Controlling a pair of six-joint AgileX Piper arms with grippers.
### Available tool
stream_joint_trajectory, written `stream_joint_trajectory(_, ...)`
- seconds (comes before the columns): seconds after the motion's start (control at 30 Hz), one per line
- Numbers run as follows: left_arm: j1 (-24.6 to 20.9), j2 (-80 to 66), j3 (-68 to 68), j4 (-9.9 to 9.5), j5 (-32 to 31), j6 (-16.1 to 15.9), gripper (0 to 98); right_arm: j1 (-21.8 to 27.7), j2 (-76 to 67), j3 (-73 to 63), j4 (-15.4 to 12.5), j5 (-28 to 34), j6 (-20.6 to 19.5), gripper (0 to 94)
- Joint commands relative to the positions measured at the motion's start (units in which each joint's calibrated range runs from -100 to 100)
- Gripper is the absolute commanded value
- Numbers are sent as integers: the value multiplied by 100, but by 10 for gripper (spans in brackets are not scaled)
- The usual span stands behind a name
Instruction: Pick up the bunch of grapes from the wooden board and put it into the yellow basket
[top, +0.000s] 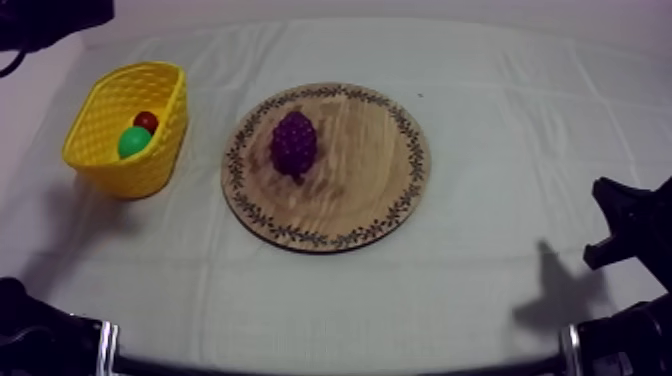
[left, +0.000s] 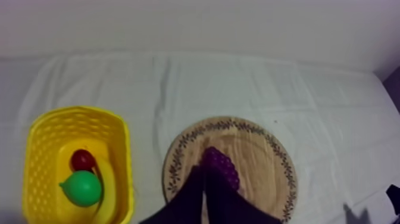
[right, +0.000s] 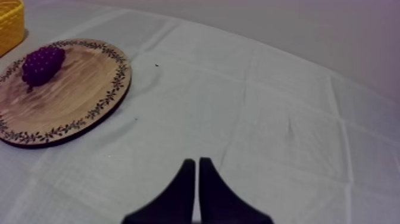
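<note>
You had the bunch of grapes lying on the round wooden board, on its left half and well inside the edge. The board lay near the middle of the table. The yellow basket stood to the board's left and a little farther back, apart from it. In the basket sat a small red fruit and a green pear, touching each other, the red one on the far side. Your left gripper hung above the table with its two black fingers pressed together into a narrow wedge, holding nothing. From its own camera the tips lined up with the grapes, but the top view showed the bunch resting free on the wood. Your left arm came in at the far left corner, beyond the basket. Your right gripper was likewise closed on nothing, fingers together, over a bare part of the table to the right of the board, well apart from the grapes.
</note>
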Motion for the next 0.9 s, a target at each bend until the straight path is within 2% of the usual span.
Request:
stream_joint_trajectory(0.0, 145, 454, -295, -25, 123, 108, 0, 2, -1, -3, 1, 0, 2, 4)
stream_joint_trajectory(0.43, 439, 2544, -1270, -178, 264, 698, 0, 2, -1, -3, 1, 0, 2, 4)
stream_joint_trajectory(0.73, 587, 3749, -2367, -209, 870, 1033, 0, 2, -1, -3, 1, 0, 2, 4)
stream_joint_trajectory(0.87, 623, 4017, -2583, -186, 981, 1086, 0, 2, -1, -3, 1, 0, 2, 4)
